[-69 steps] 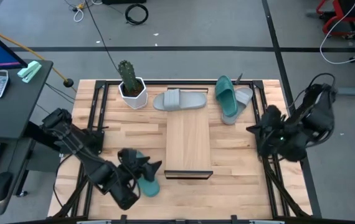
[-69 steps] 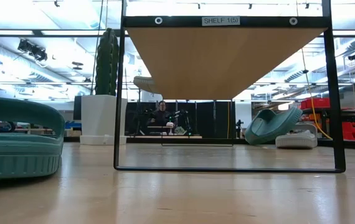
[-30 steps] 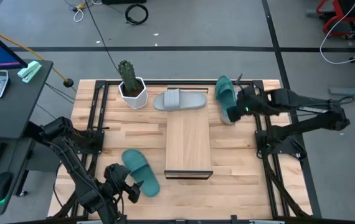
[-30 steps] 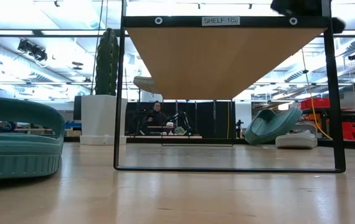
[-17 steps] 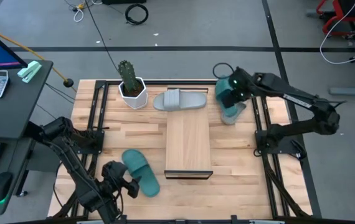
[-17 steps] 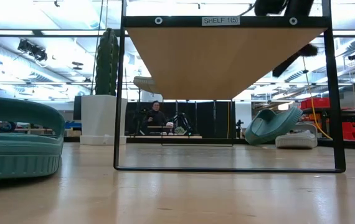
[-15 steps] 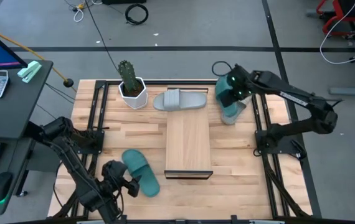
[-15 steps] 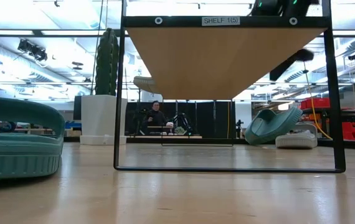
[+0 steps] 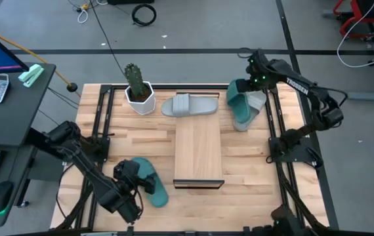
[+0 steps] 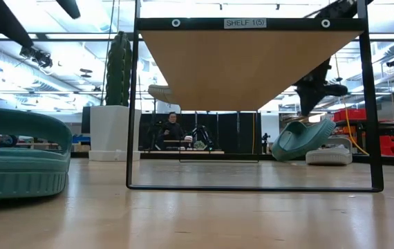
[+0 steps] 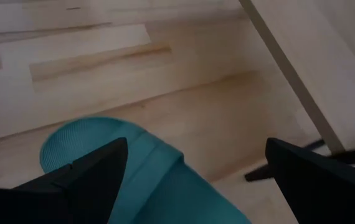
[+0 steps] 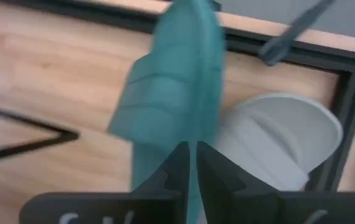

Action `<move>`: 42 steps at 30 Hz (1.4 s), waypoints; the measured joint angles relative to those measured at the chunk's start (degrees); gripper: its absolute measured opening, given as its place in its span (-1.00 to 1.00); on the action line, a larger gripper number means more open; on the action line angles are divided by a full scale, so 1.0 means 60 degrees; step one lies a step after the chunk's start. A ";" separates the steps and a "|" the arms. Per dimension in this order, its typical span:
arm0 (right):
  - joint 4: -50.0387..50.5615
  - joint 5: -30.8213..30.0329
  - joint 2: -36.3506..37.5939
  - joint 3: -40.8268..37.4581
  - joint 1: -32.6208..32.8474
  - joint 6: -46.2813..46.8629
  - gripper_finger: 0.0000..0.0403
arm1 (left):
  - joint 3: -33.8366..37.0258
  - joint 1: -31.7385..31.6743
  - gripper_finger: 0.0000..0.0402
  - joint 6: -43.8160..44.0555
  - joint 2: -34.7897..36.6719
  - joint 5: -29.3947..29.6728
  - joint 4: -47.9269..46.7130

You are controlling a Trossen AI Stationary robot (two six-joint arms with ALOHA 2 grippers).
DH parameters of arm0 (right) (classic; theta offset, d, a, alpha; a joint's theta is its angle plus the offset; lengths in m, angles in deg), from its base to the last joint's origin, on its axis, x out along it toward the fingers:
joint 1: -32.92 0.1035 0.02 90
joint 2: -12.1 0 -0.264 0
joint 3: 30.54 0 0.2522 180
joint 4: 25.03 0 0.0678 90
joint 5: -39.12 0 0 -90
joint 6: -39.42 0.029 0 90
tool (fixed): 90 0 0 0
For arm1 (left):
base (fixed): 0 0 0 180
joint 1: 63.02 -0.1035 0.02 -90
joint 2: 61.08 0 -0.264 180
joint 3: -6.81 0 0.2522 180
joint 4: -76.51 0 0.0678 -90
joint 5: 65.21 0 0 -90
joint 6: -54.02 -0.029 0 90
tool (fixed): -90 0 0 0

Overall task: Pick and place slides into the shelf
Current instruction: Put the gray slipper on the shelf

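One teal slide (image 9: 151, 185) lies flat near the table's near-left corner, seen also in the low view (image 10: 17, 159). My left gripper (image 11: 196, 155) hangs open above it, one finger over the slide and the other over bare wood beside it, touching nothing. A second teal slide (image 9: 238, 105) stands on its edge at the far right, leaning on a grey slide (image 9: 257, 101). My right gripper (image 12: 191, 149) is shut just above that teal slide (image 12: 171, 81) with nothing in it. Another grey slide (image 9: 189, 106) lies flat by the far edge. The shelf (image 9: 199, 151) stands mid-table.
A potted cactus (image 9: 138, 90) stands at the far left of the table. A black metal frame (image 9: 273, 124) runs along the table's sides. Bare wood lies between the shelf and the right frame. A person sits in the room far behind the table (image 10: 174, 128).
My right gripper has swung from over the table's right part toward the far edge and come down, now pointing down over the leaning teal slide. My left gripper has moved a little to the left and down, over the near teal slide. No slide has moved.
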 joint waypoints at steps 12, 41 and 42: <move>0.0016 -0.0060 -0.0818 0.0004 -0.0412 -0.0219 -0.85 | 0.0000 -0.0562 0.92 -0.0012 0.0003 0.0002 -0.0509; 0.1020 -0.1155 -0.1459 0.0007 -0.0212 -0.1127 -0.93 | 0.0000 -0.0659 0.92 -0.0007 0.0010 -0.0087 -0.0471; 0.1107 -0.1242 -0.1459 0.0007 -0.0167 -0.1251 -0.91 | -0.0002 -0.0659 0.92 -0.0010 0.0010 -0.0087 -0.0471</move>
